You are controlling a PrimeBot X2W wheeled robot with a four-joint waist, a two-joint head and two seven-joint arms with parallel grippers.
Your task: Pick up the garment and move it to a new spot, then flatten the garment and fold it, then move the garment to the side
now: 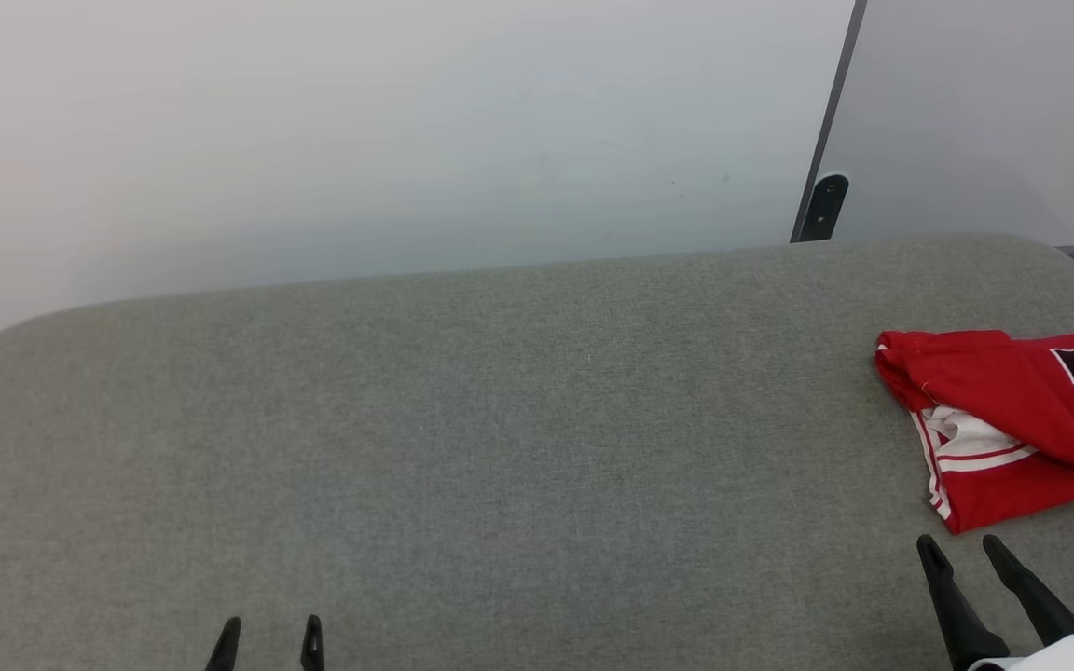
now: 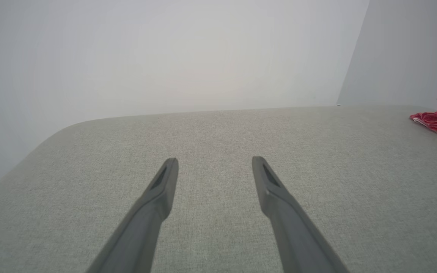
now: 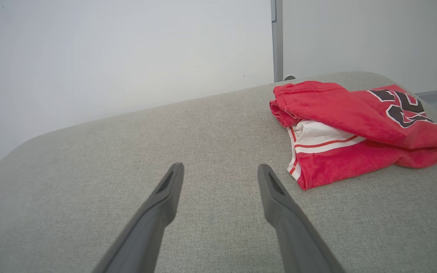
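— At the frame's right edge, on the bench (image 1: 500, 419), lies the shirt (image 1: 994, 391), bunched. And the jaws?
— Both pairs spread, empty. Have the right jaws pinch the near hem deep, through all layers, then lift slowly.

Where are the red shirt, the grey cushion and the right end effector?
red jersey shirt with white trim (image 3: 336, 110), right wrist view, red top fold.
grey fabric cushion (image 1: 462, 419), head view, bare cloth mid-surface.
right end effector (image 1: 959, 542), head view, midway between its fingertips.
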